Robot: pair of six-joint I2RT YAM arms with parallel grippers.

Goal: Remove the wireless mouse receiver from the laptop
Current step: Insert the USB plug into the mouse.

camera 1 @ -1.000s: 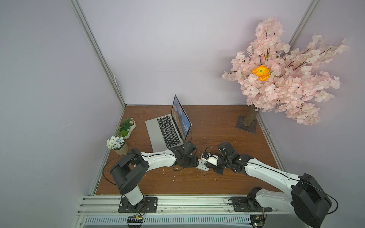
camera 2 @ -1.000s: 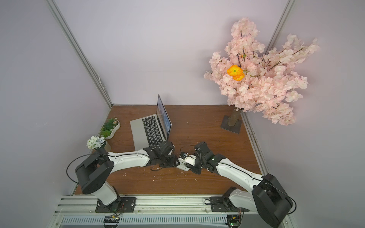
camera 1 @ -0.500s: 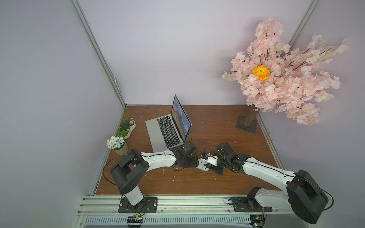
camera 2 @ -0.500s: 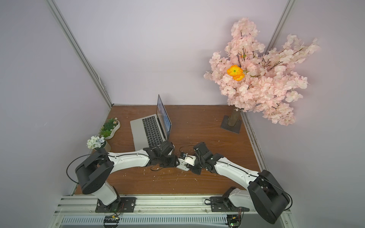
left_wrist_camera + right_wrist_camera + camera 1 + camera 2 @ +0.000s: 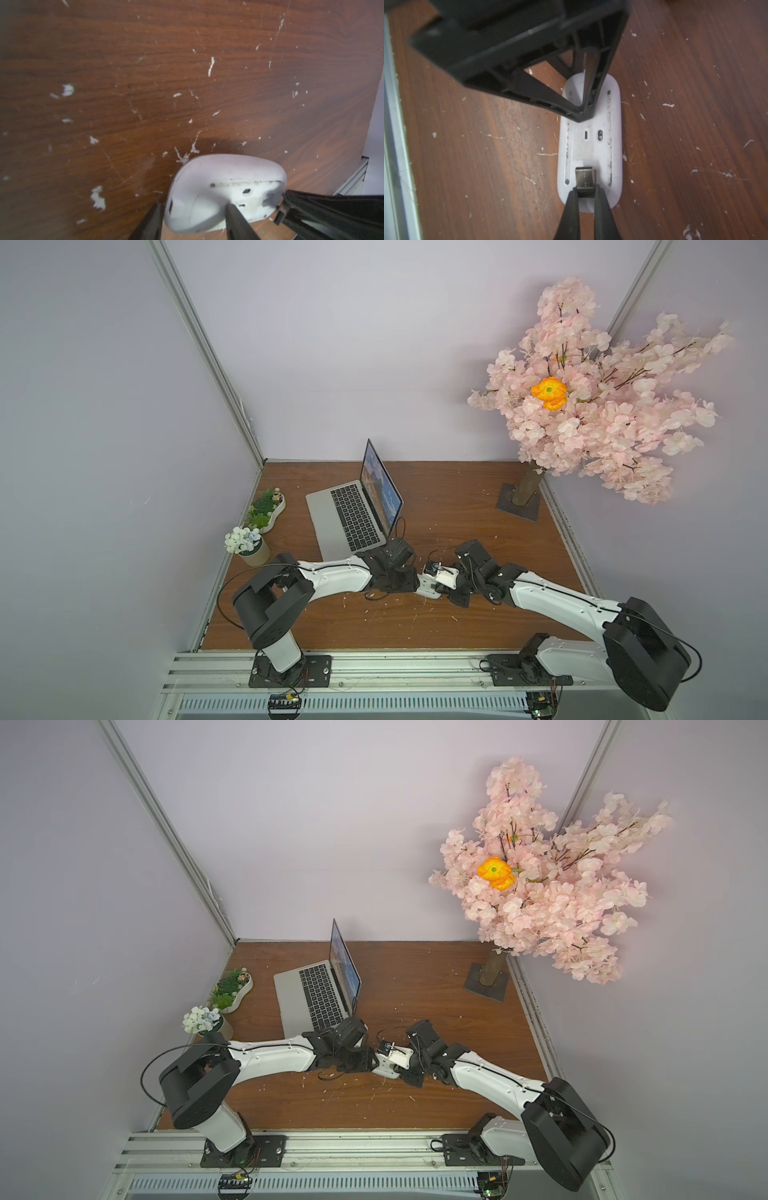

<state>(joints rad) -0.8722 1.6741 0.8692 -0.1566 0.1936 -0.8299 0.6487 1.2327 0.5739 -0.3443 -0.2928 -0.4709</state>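
The silver-grey laptop (image 5: 353, 514) (image 5: 316, 994) stands open at the back left of the table, apart from both grippers. In front of it my left gripper (image 5: 194, 207) is shut on a white oval mouse (image 5: 218, 193) (image 5: 589, 141), which is turned underside up just above the wood. My right gripper (image 5: 586, 191) is shut on the wireless mouse receiver (image 5: 585, 178). It pinches the dark cap, and the metal plug lies over a recess in the mouse's underside. One of the left gripper's fingers (image 5: 571, 104) presses on the mouse's far end. In both top views the two grippers meet at the mouse (image 5: 428, 591) (image 5: 384, 1071).
A pink blossom tree (image 5: 582, 398) on a dark base plate (image 5: 517, 502) stands at the back right. Two small plant pots (image 5: 249, 547) (image 5: 266, 510) sit along the left edge. White flecks litter the wooden table (image 5: 457, 506). A metal rail (image 5: 374, 668) runs along the front.
The right arm's rear links have shifted slightly left. Both grippers stay together at the mouse, and their grips are unchanged.
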